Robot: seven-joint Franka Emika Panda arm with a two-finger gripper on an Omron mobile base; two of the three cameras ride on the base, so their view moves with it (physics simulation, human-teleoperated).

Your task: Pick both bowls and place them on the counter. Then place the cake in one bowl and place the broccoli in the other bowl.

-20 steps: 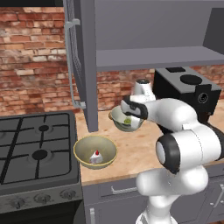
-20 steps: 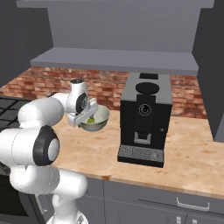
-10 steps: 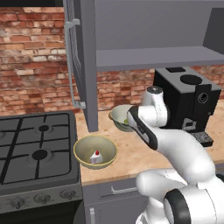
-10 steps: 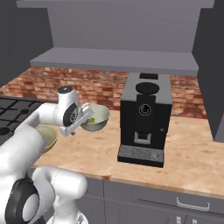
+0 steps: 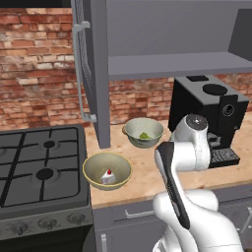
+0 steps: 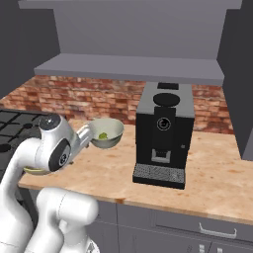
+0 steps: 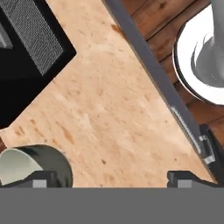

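Pincer [image 7: 111,178] spread wide, empty, above bare desk [image 7: 105,109]. Grey-green bowl [image 7: 35,166] at its 9 o'clock in hand view, just beside left fingertip. Same bowl holds broccoli [image 5: 144,135]. Yellow-tan bowl [image 5: 107,170] at desk front beside stove [image 5: 42,167], cake [image 5: 109,175] inside. Coffee machine [image 6: 163,133] at top left in hand view.

- Rendered scene, evenly and fairly brightly lit, with no visible lamp.
- No visible shadow lies on the light beige wood-grain counter [image 5: 147,167] beneath the dull yellow-tan bowl [image 5: 107,170] or beside the black coffee machine [image 6: 163,133].
- The underside of the grey wall cabinet [image 5: 162,34] is dimmer.
- Mild sheen on the white arm [image 5: 192,147].
- Textures are coarse and slightly soft in the hand view; no edge distortion.
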